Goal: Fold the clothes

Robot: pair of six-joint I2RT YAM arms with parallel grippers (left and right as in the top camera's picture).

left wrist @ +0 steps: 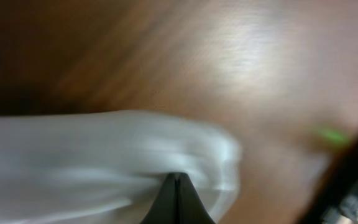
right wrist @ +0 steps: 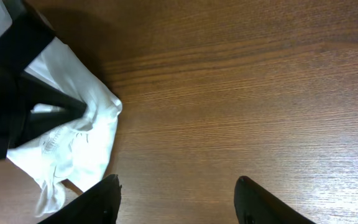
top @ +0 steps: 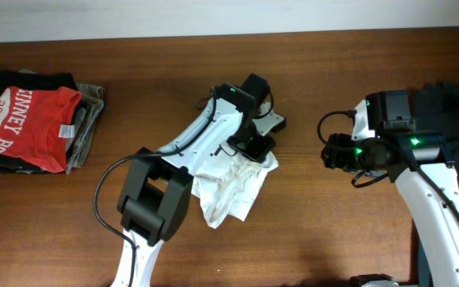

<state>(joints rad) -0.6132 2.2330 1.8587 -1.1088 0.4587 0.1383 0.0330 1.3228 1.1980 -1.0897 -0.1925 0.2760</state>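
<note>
So, the white shirt (top: 231,185) is found crumpled in a loose heap near the middle of the desk (top: 333,239), nothing folded about it yet. It's bunched up and wrinkled, with one floppy end trailing toward the front edge and the rest tucked under the left arm. A faint bit of print can be made out on the fabric in the right wrist view, but it's too small to be read.

The left tool (left wrist: 178,182) is clamped down tight, fingertips pressed together with none of the white fabric held between them. In its own wrist view everything is pretty smeared, so not much beyond the bunched cloth and the closed tips can be told. From overhead, that tool is seen at the upper right edge of the heap, right on top of the cloth.

The right tool (right wrist: 176,190) is held fairly wide with nothing between the fingers, only bare wood under it. It's parked off to the right of the shirt, apart from it, pointed roughly toward the heap.

Over at the far left of the desk, a red shirt (top: 26,119) with white lettering is laid on top of a small stack of folded clothes (top: 86,119), well apart from the white one.
</note>
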